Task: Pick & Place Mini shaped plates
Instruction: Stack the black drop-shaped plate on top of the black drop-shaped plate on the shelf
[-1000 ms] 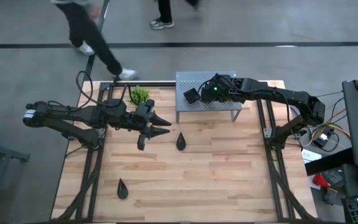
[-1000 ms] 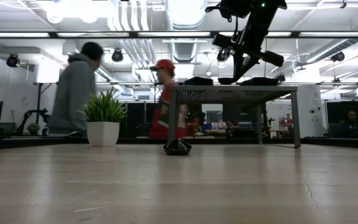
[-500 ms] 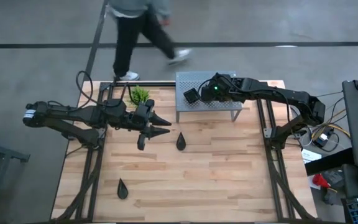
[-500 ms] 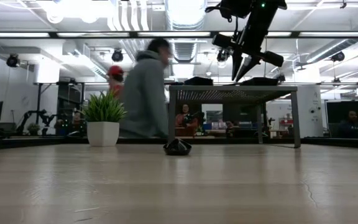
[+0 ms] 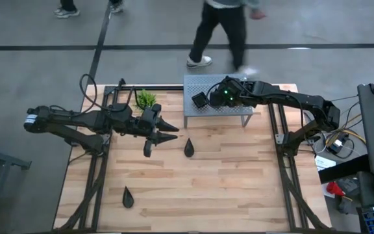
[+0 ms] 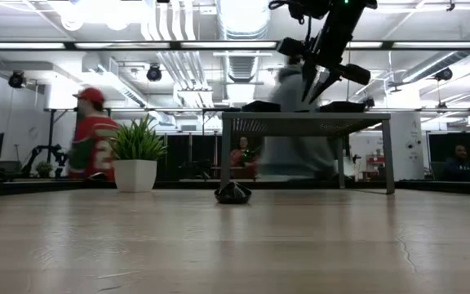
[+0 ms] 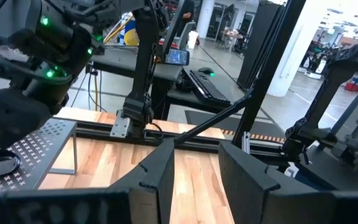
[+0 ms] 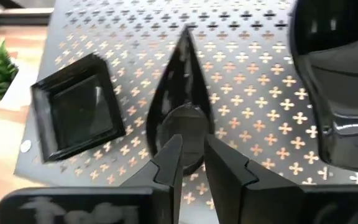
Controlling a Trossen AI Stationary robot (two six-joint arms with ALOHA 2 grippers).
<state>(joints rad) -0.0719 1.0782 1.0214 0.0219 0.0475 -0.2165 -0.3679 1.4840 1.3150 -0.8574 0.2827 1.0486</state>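
Observation:
A black teardrop plate [image 8: 182, 112] lies flat on the grey perforated shelf [image 5: 236, 112], with a square plate [image 8: 79, 115] beside it and a larger glossy black dish [image 8: 334, 81] on its other side. My right gripper [image 8: 192, 149] hovers open just over the teardrop's round end; in the low view its fingers [image 6: 315, 90] hang clear above the shelf top. Two more teardrop plates rest on the table [image 5: 189, 147] [image 5: 128, 196]. My left gripper [image 5: 169, 133] waits open above the table, left of the nearer teardrop.
A small green potted plant [image 5: 146, 99] stands at the far edge, left of the shelf. The shelf stands on legs [image 6: 387, 155] with open space beneath. Bare wood [image 5: 239, 182] fills the near right of the table. People move on the floor beyond the far edge.
My right gripper has opened a little above the shelf top, and the teardrop plate stays lying on the shelf. A person has walked past the table's far edge from left to right. My left arm has kept still.

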